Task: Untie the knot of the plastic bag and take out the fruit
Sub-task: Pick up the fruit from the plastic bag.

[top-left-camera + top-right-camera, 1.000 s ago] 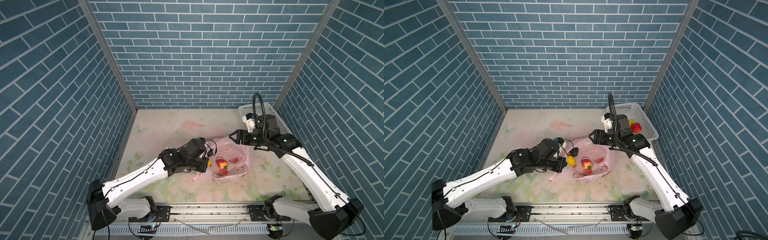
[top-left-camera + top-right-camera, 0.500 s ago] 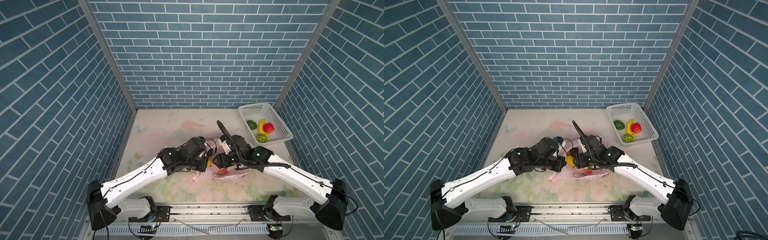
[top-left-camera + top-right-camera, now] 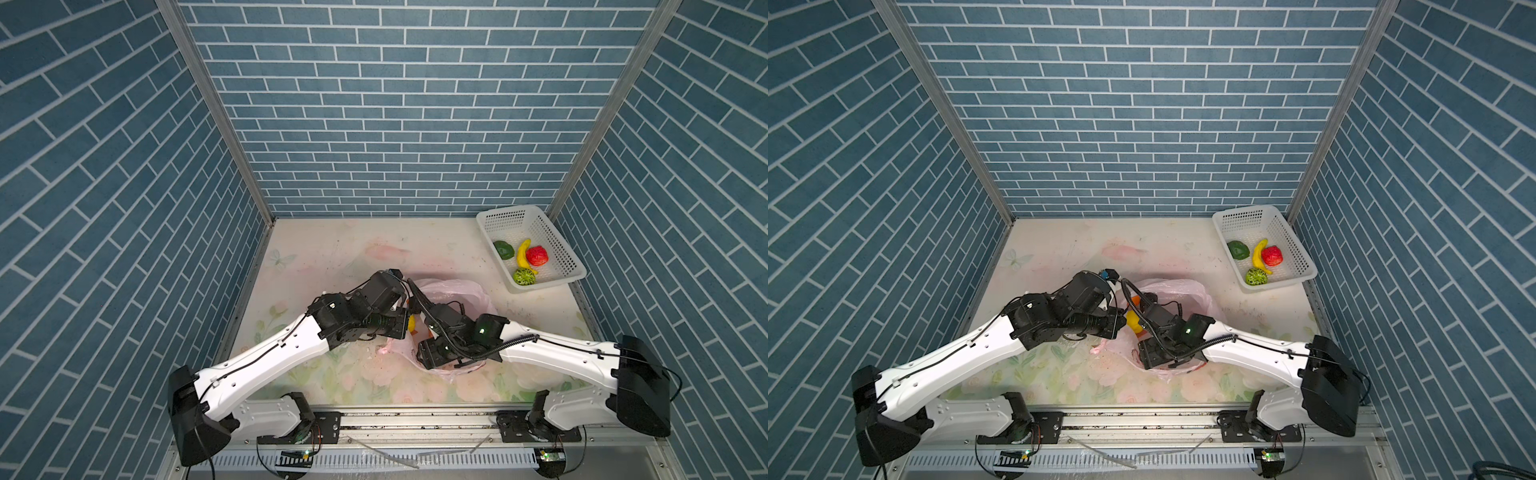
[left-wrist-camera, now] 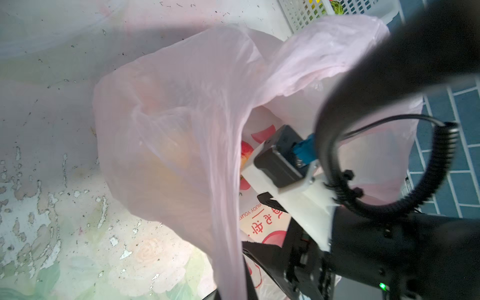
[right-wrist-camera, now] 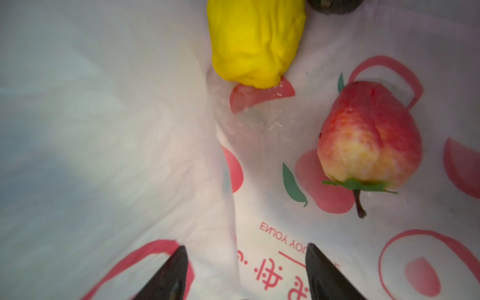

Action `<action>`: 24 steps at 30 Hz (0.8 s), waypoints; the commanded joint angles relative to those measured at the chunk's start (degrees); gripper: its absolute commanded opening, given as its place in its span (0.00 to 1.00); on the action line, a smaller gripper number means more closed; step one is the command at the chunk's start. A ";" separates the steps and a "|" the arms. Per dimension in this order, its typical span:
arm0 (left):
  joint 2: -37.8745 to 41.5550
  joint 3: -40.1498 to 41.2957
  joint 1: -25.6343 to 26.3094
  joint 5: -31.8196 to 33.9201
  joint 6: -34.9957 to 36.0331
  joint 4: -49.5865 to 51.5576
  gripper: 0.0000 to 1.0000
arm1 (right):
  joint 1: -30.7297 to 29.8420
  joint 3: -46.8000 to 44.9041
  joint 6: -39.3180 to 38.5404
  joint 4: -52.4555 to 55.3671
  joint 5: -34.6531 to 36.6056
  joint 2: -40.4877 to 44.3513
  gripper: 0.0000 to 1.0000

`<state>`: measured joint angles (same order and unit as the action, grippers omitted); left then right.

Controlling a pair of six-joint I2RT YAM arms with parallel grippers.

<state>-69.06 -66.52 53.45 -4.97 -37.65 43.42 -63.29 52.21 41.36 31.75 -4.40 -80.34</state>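
Nearest, the right tool (image 5: 245, 245) sits inside the plastic bag (image 4: 181, 130), jaws wide apart, gripping nothing. Just beyond its tips lie 3 toy pieces: a red-and-yellow fruit (image 5: 368, 137), a yellow lemon (image 5: 257, 41) and, at the view's edge, a dark piece (image 5: 332, 5). The left tool (image 3: 403, 329) is closed on the bag's rim, pulling the film taut so the mouth gapes. No knot shows, so untying looks done and emptying is in hand. Next move: advance, straddle the red-and-yellow fruit, close without pinching film. Farthest, the basket (image 3: 536, 220) on the counter (image 3: 332, 257) has 4 fruits (image 3: 523, 253).
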 commanded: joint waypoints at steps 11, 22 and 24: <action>2.72 2.67 -0.99 -2.63 -0.67 -0.52 0.00 | 2.86 0.91 6.15 -1.93 -3.60 -6.63 0.79; 0.87 3.50 -0.90 -5.10 0.19 -0.63 0.00 | 7.71 1.87 15.16 -15.28 -1.40 -9.41 0.81; 0.27 3.26 -0.90 -5.54 0.11 -1.07 0.00 | 7.74 1.13 16.78 -16.58 0.70 -9.81 0.81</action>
<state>-67.85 -63.59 52.62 -9.41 -38.06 42.52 -55.70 52.45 52.62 19.62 -6.83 -89.08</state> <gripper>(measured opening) 0.045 0.807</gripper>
